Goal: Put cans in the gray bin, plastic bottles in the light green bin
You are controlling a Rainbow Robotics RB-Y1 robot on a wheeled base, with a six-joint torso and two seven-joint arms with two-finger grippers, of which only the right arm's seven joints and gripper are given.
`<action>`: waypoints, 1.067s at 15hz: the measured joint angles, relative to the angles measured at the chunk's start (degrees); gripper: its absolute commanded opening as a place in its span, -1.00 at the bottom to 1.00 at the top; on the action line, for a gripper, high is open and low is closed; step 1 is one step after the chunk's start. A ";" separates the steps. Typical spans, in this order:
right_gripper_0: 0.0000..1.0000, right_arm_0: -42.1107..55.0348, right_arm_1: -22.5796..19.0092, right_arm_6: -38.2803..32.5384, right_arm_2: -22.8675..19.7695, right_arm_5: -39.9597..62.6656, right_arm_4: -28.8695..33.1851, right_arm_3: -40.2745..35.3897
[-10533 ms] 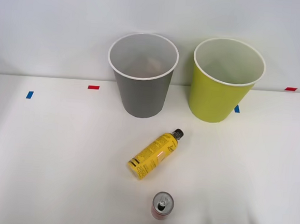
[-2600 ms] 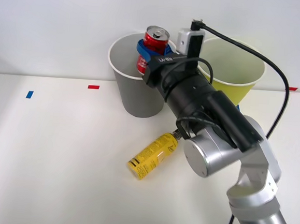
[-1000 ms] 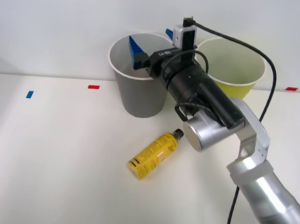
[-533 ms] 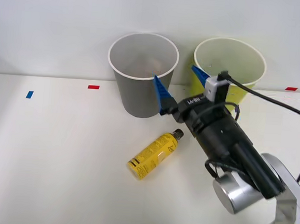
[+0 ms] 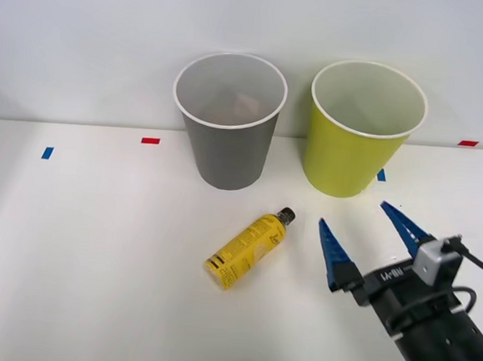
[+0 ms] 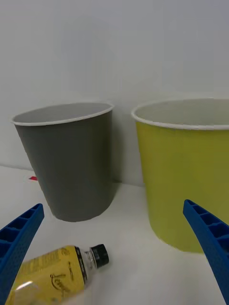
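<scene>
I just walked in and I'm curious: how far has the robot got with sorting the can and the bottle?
About halfway. The can was released over the gray bin a moment ago and is no longer on the table. Nothing is in hand: the right gripper is open, pulled back near the yellow bottle. That bottle lies on its side and has yet to go into the light green bin.

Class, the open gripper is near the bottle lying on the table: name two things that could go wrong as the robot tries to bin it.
1. The slim yellow-labelled plastic bottle lies on its side on the white table; its round body could roll or slip from the open right gripper.
2. The tall yellow-green plastic bin stands close beside the tall gray plastic bin; a carried bottle might clip a rim or drop into the wrong one.
</scene>
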 measured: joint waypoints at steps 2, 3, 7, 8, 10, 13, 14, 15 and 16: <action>1.00 6.34 1.79 -0.01 -1.70 -1.70 -0.05 -0.16; 1.00 8.56 3.32 0.04 -2.42 -1.98 -0.08 -0.17; 1.00 13.85 6.81 -0.04 -3.95 -2.11 -0.15 -0.12; 1.00 14.85 7.49 0.07 -4.13 -2.11 -0.15 -0.12; 1.00 17.01 10.26 0.37 -4.26 -2.13 0.36 -0.11; 1.00 18.11 12.35 1.09 -4.13 -2.14 1.44 -0.11; 1.00 18.21 12.39 1.27 -4.08 -2.14 1.69 -0.11; 1.00 18.25 12.37 1.40 -4.05 -2.10 1.85 -0.11; 1.00 18.25 12.48 1.45 -4.02 -2.00 1.93 -0.11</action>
